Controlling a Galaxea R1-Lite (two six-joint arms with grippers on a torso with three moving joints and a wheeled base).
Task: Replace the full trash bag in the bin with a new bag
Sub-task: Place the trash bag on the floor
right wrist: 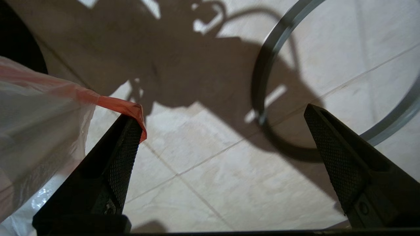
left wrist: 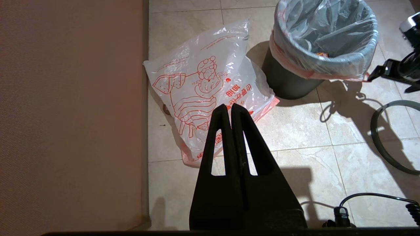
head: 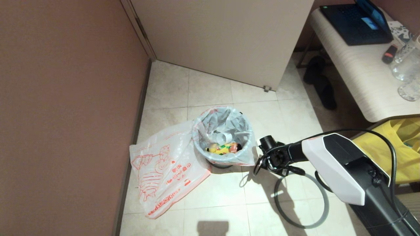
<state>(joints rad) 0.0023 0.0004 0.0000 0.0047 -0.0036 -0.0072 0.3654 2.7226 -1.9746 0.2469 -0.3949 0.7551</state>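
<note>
Full bag [head: 226,134] in bin [left wrist: 288,82], mouth folded out over bin's rim, pink band [left wrist: 295,65] hanging down outside. Yellow-orange packet [head: 223,149] and white cup [head: 224,137] inside. Bin on tiled floor [head: 213,193] near brown wall [head: 65,114], below pale door [head: 223,39].

New bag [head: 164,167] flat on floor, between wall and bin, one edge touching bin's base; red cartoon print facing up.

Grey hoop [head: 303,201] off bin, flat on floor to robot's right of it.

Right gripper [right wrist: 223,134] low, just beside bin on hoop side, jaws spread wide. Pink corner of full bag draped over one fingertip [right wrist: 126,144]; not pinched. Hoop below, between fingers, in right wrist view.

Left gripper [left wrist: 228,109] raised above floor short of new bag, pointing toward it, fingers pressed together, nothing between them.

Bench [head: 357,68] far right with laptop [head: 357,23] and glasses [head: 407,65]; yellow tote [head: 393,144] under it.
</note>
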